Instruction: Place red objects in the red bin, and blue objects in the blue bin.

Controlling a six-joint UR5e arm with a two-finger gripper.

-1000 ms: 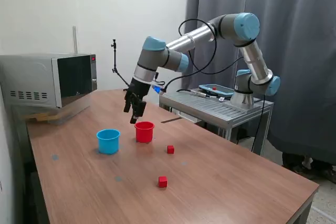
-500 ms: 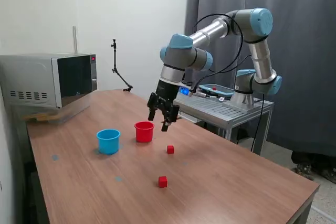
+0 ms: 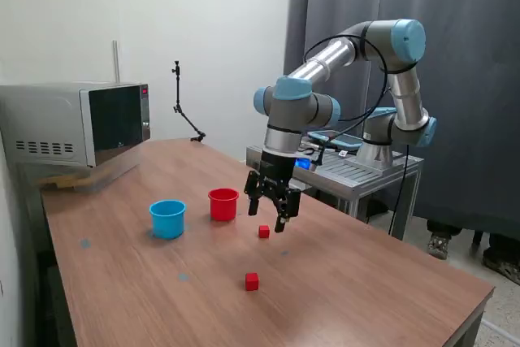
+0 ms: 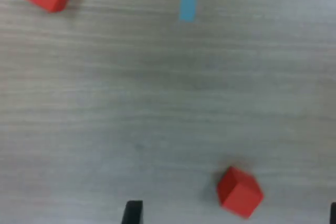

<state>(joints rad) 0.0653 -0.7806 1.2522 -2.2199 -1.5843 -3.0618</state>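
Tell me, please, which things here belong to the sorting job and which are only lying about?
For the job:
near red cube
far red cube, below the open gripper
red cup
blue cup
No blue cubes show.

Just there:
microwave
blue tape mark
metal side table

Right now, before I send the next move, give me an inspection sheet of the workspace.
Surface: wooden table, small blue tape marks.
Job's things: two red cubes, near one, far one; red cup and blue cup upright, side by side. Blue cubes: nothing seen.
Clutter: nothing seen.
Gripper: open, empty, above the far cube.
Cables: black cable along the arm.
Surroundings: microwave, metal cart, grey curtain.
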